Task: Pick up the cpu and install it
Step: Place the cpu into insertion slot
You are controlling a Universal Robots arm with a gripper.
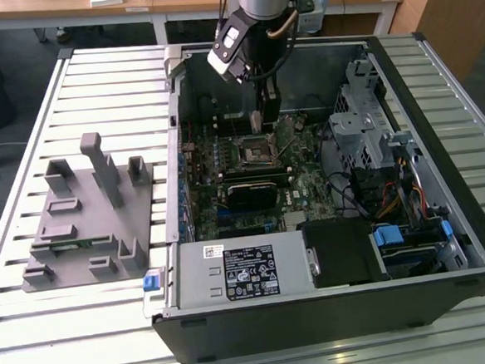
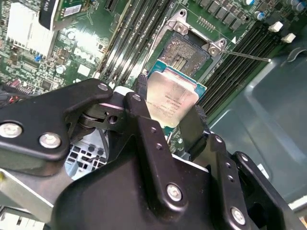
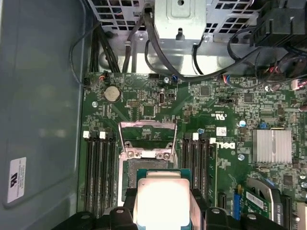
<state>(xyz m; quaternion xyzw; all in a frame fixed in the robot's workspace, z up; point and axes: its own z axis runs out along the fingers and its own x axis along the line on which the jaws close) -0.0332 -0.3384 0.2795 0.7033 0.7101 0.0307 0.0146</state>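
Observation:
My gripper [image 2: 168, 103] is shut on the cpu [image 2: 171, 98], a flat square chip with a pale silver top and a green rim. Black fingers [image 2: 193, 128] press on two opposite edges of it. In both wrist views the chip hangs tilted just above the open socket [image 2: 184, 51] on the green motherboard. The socket's metal load plate [image 3: 147, 138] stands folded back. In the first wrist view the cpu [image 3: 160, 199] covers the socket's [image 3: 144, 166] near part. In the exterior view the gripper [image 1: 259, 124] reaches down into the open computer case over the socket [image 1: 257, 152].
Memory slots [image 3: 98, 167] flank the socket on both sides. A black card [image 1: 259, 185], a power supply [image 1: 240, 270] and a drive cage [image 1: 364, 132] crowd the case. A grey parts fixture [image 1: 87, 218] sits on the slatted table at the exterior view's left.

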